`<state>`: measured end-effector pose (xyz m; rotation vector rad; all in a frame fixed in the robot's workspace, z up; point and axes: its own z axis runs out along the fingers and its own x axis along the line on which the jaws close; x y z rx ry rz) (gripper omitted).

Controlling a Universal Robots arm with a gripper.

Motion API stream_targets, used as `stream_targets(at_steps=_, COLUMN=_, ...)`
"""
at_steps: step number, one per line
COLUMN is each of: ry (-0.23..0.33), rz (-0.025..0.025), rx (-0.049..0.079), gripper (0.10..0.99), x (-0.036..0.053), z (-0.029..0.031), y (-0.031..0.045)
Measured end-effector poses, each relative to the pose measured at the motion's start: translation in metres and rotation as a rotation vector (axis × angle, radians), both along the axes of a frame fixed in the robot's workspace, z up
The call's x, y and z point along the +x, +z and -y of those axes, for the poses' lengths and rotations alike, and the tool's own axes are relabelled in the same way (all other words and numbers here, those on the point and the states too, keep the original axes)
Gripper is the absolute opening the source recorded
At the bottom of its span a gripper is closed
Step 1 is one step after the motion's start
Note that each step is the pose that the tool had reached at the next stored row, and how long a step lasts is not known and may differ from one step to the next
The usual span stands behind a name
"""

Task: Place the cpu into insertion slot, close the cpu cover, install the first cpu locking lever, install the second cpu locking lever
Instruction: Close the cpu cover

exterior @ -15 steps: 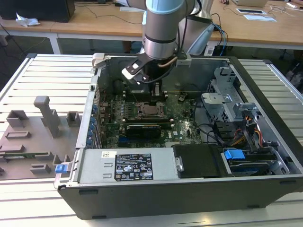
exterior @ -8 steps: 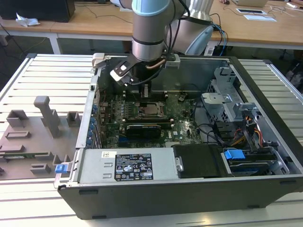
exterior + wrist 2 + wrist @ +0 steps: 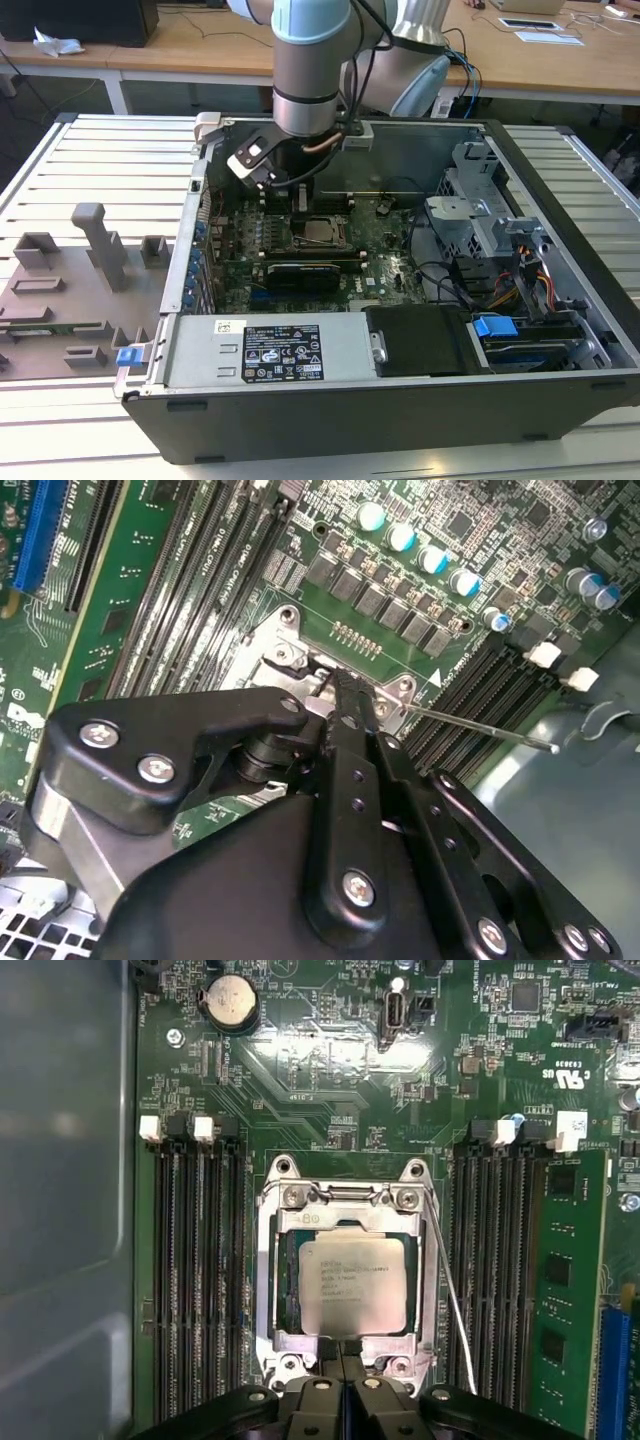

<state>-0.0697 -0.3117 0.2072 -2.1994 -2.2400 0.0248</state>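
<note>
The cpu point(image 3: 352, 1285), a flat square chip with a dull silver top, lies in the insertion slot point(image 3: 290, 1290), whose black edge shows beside it. The cpu cover point(image 3: 340, 1218), a silver frame plate, lies flat around the chip. One thin wire locking lever point(image 3: 452, 1300) stands free along one side of the socket, angled away from it, also seen as the wire lever point(image 3: 480, 728). My gripper point(image 3: 340, 1355) is shut, its fingertips together and down on the cover's edge point(image 3: 340, 690). In the exterior view the gripper point(image 3: 303, 200) hangs just left of the cpu point(image 3: 322, 233) inside the open computer case.
Black memory slots point(image 3: 195, 1260) flank the socket on both sides, and a green card point(image 3: 560, 1290) stands beside one bank. The case wall point(image 3: 560, 250), drive cage point(image 3: 480, 220) and power supply point(image 3: 270, 350) surround the board. Grey fixtures point(image 3: 70, 290) lie at the exterior view's left.
</note>
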Motion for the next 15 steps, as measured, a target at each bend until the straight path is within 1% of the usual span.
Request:
stream_targets(at_steps=3, ry=0.001, rz=-0.0003, rx=0.000, gripper=0.106, x=-0.0001, z=0.0000, y=-0.0004)
stream_targets(at_steps=5, ry=0.002, rz=0.0002, rx=0.000, gripper=0.106, x=0.0031, z=-0.0001, y=-0.0006)
stream_targets(at_steps=9, ry=0.002, rz=-0.0028, rx=0.000, gripper=0.106, x=0.0187, z=0.0000, y=-0.0015)
stream_targets(at_steps=10, ry=0.002, rz=-0.0043, rx=0.000, gripper=0.106, x=0.0257, z=0.0000, y=-0.0016)
stream_targets(at_steps=12, ry=0.002, rz=-0.0067, rx=0.000, gripper=0.106, x=0.0350, z=0.0000, y=-0.0019)
stream_targets(at_steps=13, ry=0.003, rz=-0.0082, rx=0.000, gripper=0.106, x=0.0424, z=0.0000, y=-0.0020)
stream_targets(at_steps=14, ry=0.003, rz=-0.0080, rx=0.001, gripper=0.106, x=0.0485, z=0.0000, y=-0.0013)
stream_targets(at_steps=15, ry=0.003, rz=-0.0082, rx=0.000, gripper=0.106, x=0.0489, z=0.0000, y=0.0034)
